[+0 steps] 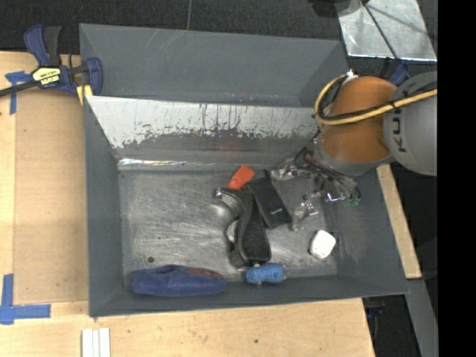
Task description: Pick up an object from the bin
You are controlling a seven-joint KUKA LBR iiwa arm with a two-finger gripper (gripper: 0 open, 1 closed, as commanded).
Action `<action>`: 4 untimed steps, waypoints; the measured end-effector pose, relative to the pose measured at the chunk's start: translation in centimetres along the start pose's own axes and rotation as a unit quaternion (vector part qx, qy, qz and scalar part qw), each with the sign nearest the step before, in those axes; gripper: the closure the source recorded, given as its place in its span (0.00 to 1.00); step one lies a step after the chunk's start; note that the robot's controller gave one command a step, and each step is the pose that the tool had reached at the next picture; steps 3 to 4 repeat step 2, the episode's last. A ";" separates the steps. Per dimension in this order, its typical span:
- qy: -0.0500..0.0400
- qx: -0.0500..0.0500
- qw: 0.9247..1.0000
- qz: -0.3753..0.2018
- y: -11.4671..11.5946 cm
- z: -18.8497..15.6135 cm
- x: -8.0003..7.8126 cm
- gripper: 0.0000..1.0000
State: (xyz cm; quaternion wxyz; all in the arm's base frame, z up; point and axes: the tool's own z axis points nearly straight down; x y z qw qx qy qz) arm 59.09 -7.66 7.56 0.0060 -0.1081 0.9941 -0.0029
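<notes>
Reaching into the bin's [104,199] right side, the gripper [311,203] stands beside a black rectangular block [269,203] and a white lump [322,244]; jaw opening cannot be told.

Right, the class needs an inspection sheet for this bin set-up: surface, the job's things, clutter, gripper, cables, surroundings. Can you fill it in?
Surface: grey metal bin, floor scuffed, far wall streaked.
Job's things: small white block and flat black rectangular block, the nearest to the gripper, one on each side of it.
Clutter: small orange piece, long black object, curved silver metal part, short blue cylinder, floppy dark blue thing along the near wall.
Gripper: gripper over the right part of the floor.
Cables: yellow cable looped over the arm's orange cover.
Surroundings: wooden board with blue clamps on the left, dark floor, shiny panel at the top right.
</notes>
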 end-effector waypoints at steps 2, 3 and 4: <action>-0.001 -0.001 1.000 0.014 -0.9 -19.0 0.7 1.00; -0.001 -0.001 1.000 0.014 -0.9 -19.0 0.7 1.00; -0.001 -0.001 1.000 0.014 -0.9 -19.0 0.7 1.00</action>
